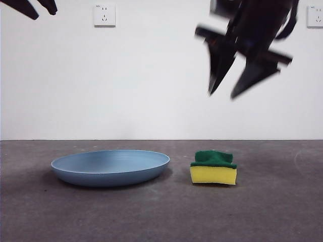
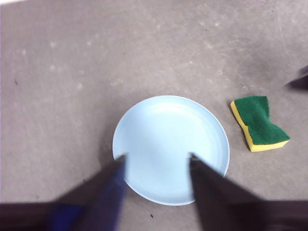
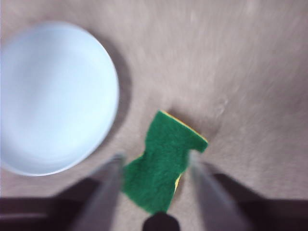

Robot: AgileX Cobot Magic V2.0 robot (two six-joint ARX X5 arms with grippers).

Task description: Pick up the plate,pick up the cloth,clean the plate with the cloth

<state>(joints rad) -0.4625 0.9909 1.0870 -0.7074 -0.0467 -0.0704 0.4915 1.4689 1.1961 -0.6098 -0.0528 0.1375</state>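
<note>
The right claw [image 1: 233, 94] hangs with jaws apart, high above the cloth [image 1: 213, 168], which lies on the counter [image 1: 272, 212] just beside the plate [image 1: 110, 167]. The left claw [image 2: 156, 161], also apart, waits over the plate. I judge the bent cloth could skid or tip if the 2 jaws descend off-centre.

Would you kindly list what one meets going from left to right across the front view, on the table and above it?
Left gripper at the top corner → plate → sponge, with the right gripper hanging above it.
</note>
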